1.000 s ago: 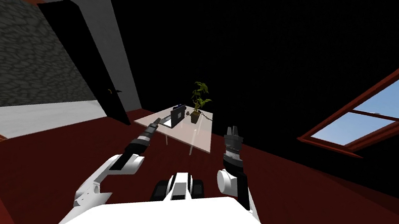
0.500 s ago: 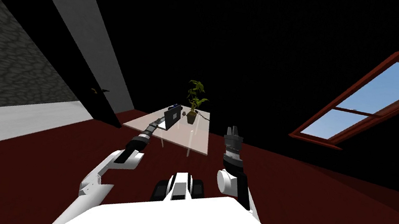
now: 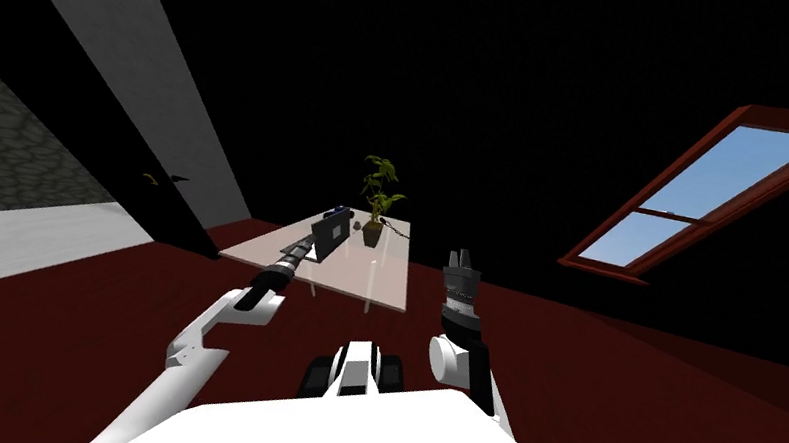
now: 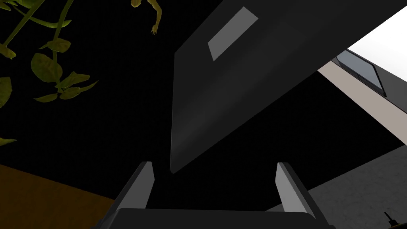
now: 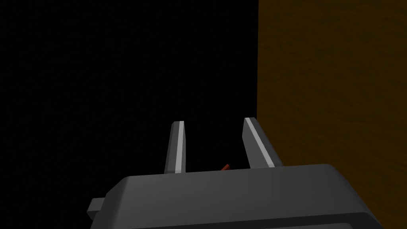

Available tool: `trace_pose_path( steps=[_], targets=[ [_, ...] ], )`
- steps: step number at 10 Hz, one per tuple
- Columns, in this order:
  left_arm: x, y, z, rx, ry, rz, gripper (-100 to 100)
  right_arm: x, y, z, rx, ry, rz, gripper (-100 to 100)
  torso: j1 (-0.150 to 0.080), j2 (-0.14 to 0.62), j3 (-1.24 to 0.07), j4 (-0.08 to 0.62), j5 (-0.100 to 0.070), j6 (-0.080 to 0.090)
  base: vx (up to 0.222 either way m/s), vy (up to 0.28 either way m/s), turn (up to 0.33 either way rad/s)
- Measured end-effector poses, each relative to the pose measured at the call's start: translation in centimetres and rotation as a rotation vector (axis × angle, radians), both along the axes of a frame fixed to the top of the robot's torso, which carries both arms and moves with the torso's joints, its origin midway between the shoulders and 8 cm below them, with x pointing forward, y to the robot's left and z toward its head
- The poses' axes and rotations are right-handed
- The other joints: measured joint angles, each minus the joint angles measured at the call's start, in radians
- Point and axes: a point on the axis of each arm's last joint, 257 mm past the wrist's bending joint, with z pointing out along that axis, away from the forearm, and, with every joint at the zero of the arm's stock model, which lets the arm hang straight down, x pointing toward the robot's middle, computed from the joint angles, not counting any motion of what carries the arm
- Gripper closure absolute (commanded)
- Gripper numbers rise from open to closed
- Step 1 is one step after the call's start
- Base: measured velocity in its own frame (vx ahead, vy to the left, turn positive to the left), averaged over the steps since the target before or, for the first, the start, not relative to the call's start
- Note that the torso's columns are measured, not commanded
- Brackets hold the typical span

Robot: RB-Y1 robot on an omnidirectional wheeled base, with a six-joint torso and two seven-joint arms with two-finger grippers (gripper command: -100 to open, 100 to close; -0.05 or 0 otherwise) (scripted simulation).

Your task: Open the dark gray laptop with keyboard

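The dark grey laptop (image 3: 330,232) stands on a pale table (image 3: 371,283) ahead of me, its lid raised and tilted. My left arm reaches out to it, and my left gripper (image 3: 310,241) is at the lid's near side. In the left wrist view the lid (image 4: 238,67) is a dark slab with a lighter grey patch. One of its corners hangs just beyond my open left gripper (image 4: 214,165), nearer one finger (image 4: 145,179); nothing is pinched. My right gripper (image 3: 462,262) is held up to the right of the table, open and empty (image 5: 212,124).
A potted plant (image 3: 376,198) stands on the table just behind the laptop, its leaves (image 4: 51,69) close to my left hand. A black door slab (image 3: 97,110) leans at the left. A red-framed window (image 3: 691,200) is at the right. Dark red floor (image 3: 614,404) surrounds the table.
My view has swung, so the table, door and window have slid across the picture. My left arm has stretched further out toward the laptop. The right arm has not moved.
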Motion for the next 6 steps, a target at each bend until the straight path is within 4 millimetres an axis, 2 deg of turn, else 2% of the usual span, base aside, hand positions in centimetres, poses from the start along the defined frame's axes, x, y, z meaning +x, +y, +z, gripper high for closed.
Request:
trace_pose_path(
  steps=[2, 4, 5, 6],
  targets=[
    [0.8, 1.6, -0.7, 0.033, 0.036, 0.028, -100, 0.0, 0.0, 0.0, 0.0, 0.0, 0.0, 0, 0.0, 0.001, 0.0, 0.0, 0.0, 0.0, 0.055, -0.02, -0.091],
    [1.2, 2.2, -1.0, 0.045, 0.053, 0.041, -100, 0.0, 0.0, 0.0, 0.0, 0.0, 0.0, 0, 0.001, 0.002, 0.001, 0.001, 0.0, 0.0, 0.015, -0.003, -0.007],
    [1.2, 2.1, -1.0, 0.044, 0.053, 0.041, 100, 0.0, 0.0, 0.0, 0.0, 0.0, 0.0, 0, 0.001, 0.002, 0.002, 0.001, 0.0, 0.0, 0.0, 0.0, 0.0],
    [1.2, 2.2, -1.1, 0.044, 0.053, 0.041, 100, 0.0, 0.0, 0.0, 0.0, 0.0, 0.0, 0, 0.0, 0.001, 0.001, 0.001, 0.0, 0.0, -0.014, 0.055, -0.016]
  ],
)
